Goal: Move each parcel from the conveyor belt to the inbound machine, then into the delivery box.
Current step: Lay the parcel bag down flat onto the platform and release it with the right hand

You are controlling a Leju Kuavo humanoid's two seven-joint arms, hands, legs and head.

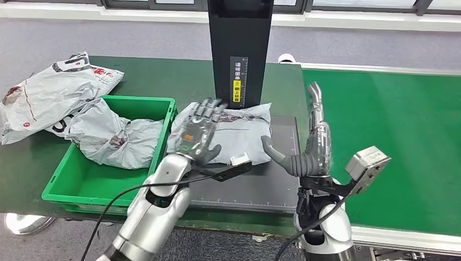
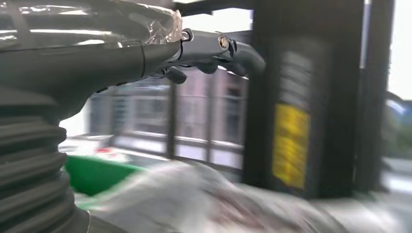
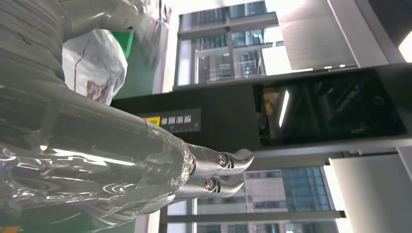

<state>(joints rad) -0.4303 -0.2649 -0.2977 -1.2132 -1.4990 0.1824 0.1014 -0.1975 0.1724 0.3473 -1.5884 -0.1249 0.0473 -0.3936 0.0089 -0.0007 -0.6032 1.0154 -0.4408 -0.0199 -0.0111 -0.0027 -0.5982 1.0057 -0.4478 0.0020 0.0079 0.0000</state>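
Bright, even indoor light
The left wrist view is strongly motion-blurred; windows are overexposed in both wrist views; the head view is sharp.

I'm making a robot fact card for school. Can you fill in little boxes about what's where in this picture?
Parcel on machine: a grey parcel lies flat on the dark platform, below the black scanner post.
Left hand: above that parcel, fingers spread, holding nothing.
Right hand: beside the parcel, open, not touching it.
Green box: one crumpled parcel inside.
Other parcels: piled behind the box.
Conveyor belt: green, on the right.
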